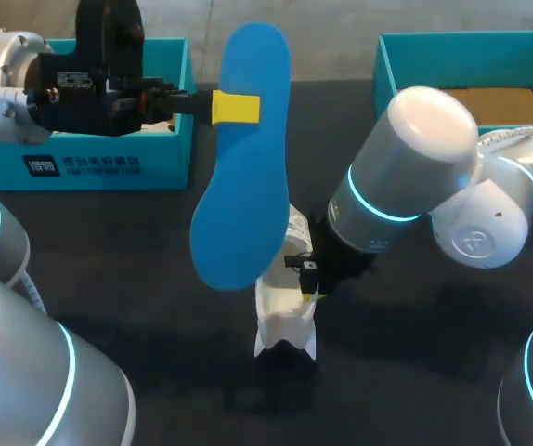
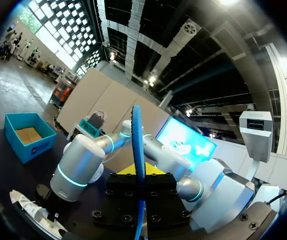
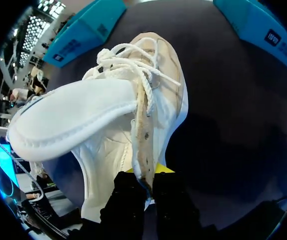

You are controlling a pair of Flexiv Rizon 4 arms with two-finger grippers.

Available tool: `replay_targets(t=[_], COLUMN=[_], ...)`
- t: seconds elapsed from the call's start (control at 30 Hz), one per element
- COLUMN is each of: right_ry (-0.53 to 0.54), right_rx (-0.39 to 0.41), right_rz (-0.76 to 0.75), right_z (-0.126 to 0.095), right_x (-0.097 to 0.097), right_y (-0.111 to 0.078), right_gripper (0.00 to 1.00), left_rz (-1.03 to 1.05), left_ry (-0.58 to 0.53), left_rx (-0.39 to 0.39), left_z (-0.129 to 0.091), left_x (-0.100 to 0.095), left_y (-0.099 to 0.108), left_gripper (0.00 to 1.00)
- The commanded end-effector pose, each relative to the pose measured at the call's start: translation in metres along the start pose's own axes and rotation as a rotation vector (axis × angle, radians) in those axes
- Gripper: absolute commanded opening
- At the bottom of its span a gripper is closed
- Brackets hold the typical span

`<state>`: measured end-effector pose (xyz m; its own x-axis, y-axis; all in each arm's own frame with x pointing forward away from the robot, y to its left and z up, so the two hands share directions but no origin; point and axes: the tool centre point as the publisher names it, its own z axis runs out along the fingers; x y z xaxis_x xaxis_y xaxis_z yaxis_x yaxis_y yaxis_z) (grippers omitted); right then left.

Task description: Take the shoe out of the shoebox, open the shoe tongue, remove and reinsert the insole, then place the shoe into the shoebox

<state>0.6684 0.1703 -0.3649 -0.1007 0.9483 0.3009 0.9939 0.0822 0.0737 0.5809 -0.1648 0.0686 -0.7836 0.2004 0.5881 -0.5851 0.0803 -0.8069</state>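
Light falls evenly from overhead in the head view. The dark table soaks it up, with soft shadows under the shoe at 6 o'clock and beneath the right arm toward 4 o'clock. That arm's white shell carries a broad sheen. The insole is lit flat. In the left wrist view, ceiling lamps and windows at 10 o'clock burn out white. In the right wrist view, the shoe's tongue glows bright.

Dark table — matte blk.
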Motion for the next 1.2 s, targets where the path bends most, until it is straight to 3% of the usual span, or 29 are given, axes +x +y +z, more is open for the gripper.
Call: replay_targets(t=[0.03,0.57,0.6,0.67,0.7,0.73,1.2], right_ry=[0.003,0.026,0.024,0.022,0.021,0.02,0.016], right_rx=[0.002,0.031,0.032,0.032,0.032,0.031,0.008], right_rz=[0.004,0.054,0.054,0.055,0.055,0.055,0.058], right_z=[0.006,0.024,0.024,0.023,0.022,0.021,-0.018], right_x=[0.003,-0.004,-0.004,-0.003,-0.003,-0.002,0.007], right_y=[0.003,0.012,0.012,0.013,0.013,0.013,0.013], right_gripper=[0.0,0.0,0.07,0.41,0.66,1.0,1.0], left_rz=[0.0,0.0,0.0,0.0,0.0,0.0,0.0], left_ry=[0.002,0.002,0.002,0.002,0.002,0.002,0.002], left_rx=[0.0,0.0,0.0,0.0,0.0,0.0,0.0], left_z=[0.001,0.001,0.001,0.001,0.001,0.001,0.001], left_x=[-0.001,-0.001,-0.001,-0.001,-0.001,-0.001,-0.001], left_y=[0.001,0.001,0.001,0.001,0.001,0.001,0.001], left_gripper=[0.0,0.0,0.0,0.0,0.0,0.0,0.0])
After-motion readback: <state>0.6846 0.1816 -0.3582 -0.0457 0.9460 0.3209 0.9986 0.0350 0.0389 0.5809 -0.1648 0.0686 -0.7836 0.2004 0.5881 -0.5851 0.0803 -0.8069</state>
